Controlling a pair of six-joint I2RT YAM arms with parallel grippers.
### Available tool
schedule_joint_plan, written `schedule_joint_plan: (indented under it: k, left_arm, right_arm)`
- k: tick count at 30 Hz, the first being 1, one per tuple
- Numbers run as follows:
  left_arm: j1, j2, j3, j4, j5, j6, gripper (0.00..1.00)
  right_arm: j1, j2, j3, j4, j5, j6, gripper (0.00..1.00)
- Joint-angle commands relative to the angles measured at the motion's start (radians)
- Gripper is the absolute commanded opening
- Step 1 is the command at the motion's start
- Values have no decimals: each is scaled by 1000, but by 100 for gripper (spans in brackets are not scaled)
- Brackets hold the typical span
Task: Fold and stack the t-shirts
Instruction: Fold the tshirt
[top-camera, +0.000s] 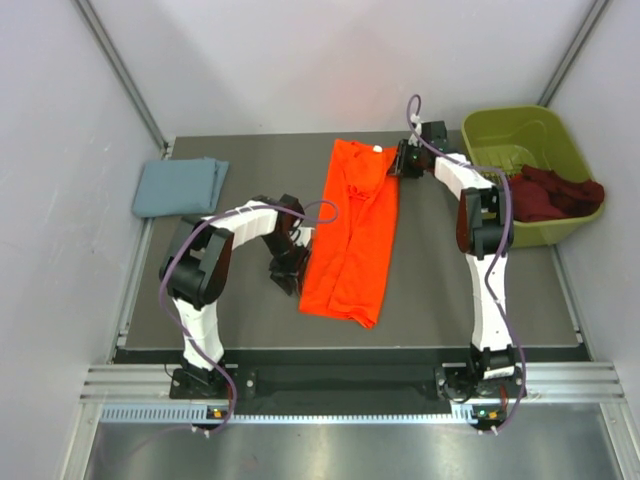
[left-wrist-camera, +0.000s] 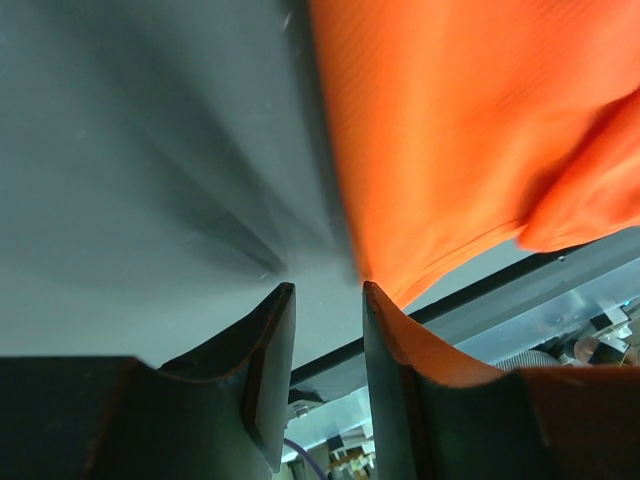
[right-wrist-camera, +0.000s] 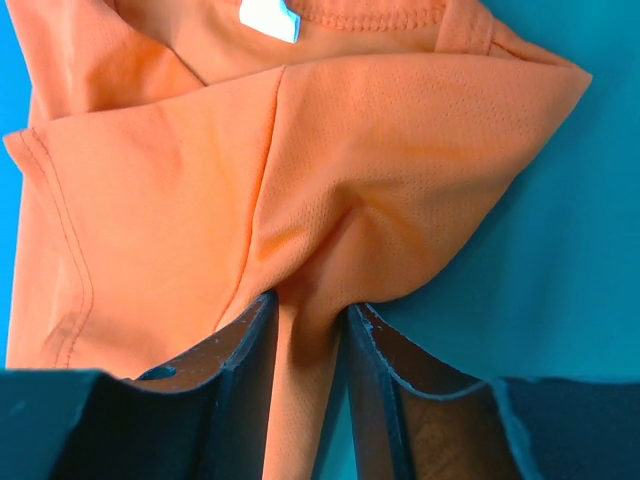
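Honestly, with the right gripper (right-wrist-camera: 310, 318) part open at only a shoulder fold of the orange t-shirt (top-camera: 352, 235) on the table (top-camera: 250, 320) and the left gripper (left-wrist-camera: 328, 295) narrow, empty beside its edge, a pull could skew it.

Olive-green bin (top-camera: 515, 128) at far right of tabletop. Tabletop (top-camera: 440, 290) dark grey, matte. Slotted aluminium rail (top-camera: 340, 382) along near edge. White walls (top-camera: 300, 60) on three sides.

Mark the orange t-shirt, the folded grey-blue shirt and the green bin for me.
orange t-shirt (top-camera: 352, 240): top external view, middle of its body.
folded grey-blue shirt (top-camera: 178, 186): top external view, centre of its upper face.
green bin (top-camera: 505, 135): top external view, bare inner floor.
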Motion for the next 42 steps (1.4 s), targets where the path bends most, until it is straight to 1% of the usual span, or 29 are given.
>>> schedule_joint_plan:
  k: [1,7,13,16,18,19,20,21,22,23,24,25,26,27,29,30,32,33,35,36,37,38,40,41,42]
  left_arm:
    - [0,-67,-32,11,-10,-5,38]
    - [-29,-73,-12,8,-12,2,39]
    - [-81,-80,-1,12,-50,15,41]
    - [-95,-83,16,11,-69,18,46]
    - [-95,-87,33,5,-93,25,52]
    - [-95,-90,51,-1,-105,30,60]
    - [-93,-103,56,-6,-122,36,63]
    - [-89,-111,60,-6,-124,38,65]
    - [-84,-120,62,-8,-116,39,68]
    - [-80,-139,63,-8,-110,38,68]
    - [-74,-146,63,-11,-98,38,69]
    - [-69,-163,65,-12,-93,35,69]
    - [-66,-169,68,-12,-86,33,70]
    - [-54,-177,68,-6,-70,28,70]
    - [-41,-186,79,5,-63,15,70]
    - [-32,-186,83,11,-60,12,70]
    - [-26,-185,94,15,-43,-2,70]
    - [-21,-188,94,24,-37,-7,70]
    - [-20,-203,80,37,-23,-37,70]
    - [-14,-209,70,47,-9,-53,70]
    - [-9,-228,35,78,3,-95,70]
    - [5,-234,14,93,17,-117,70]
    - [22,-245,-45,116,51,-174,70]
    - [37,-246,-64,139,92,-194,69]
    - [43,-251,-97,150,109,-212,68]
  right_arm:
    - [25,56,113,13,-6,22,33]
    - [42,140,219,50,-20,57,34]
    - [71,194,291,90,-45,100,35]
    - [85,200,308,105,-54,108,36]
    - [81,167,299,98,-39,99,45]
    - [69,145,261,92,-31,74,49]
    - [63,116,233,90,-19,59,59]
    - [54,46,203,85,-14,44,66]
    - [45,7,131,73,-12,21,71]
    - [22,-34,91,69,-19,13,75]
    - [11,-122,46,66,-28,10,77]
    - [-6,-170,-51,53,-25,14,83]
    - [-15,-219,-102,47,-22,17,100]
    - [-23,-319,-208,33,-23,16,100]
    - [-41,-420,-311,16,-28,19,100]
    - [-46,-509,-407,-5,-31,17,100]
    - [-58,-601,-515,-13,-58,22,100]
    - [-61,-685,-619,-17,-68,28,100]
    - [-61,-766,-721,-20,-84,46,100]
    - [-61,-834,-823,-14,-95,62,100]
    - [-58,-869,-871,-8,-109,89,95]
    - [-54,-925,-914,-2,-127,102,82]
    - [-41,-968,-1021,-4,-135,138,74]
    - [-38,-1000,-1054,-8,-150,146,69]
    - [-35,-1013,-1118,-10,-163,166,69]
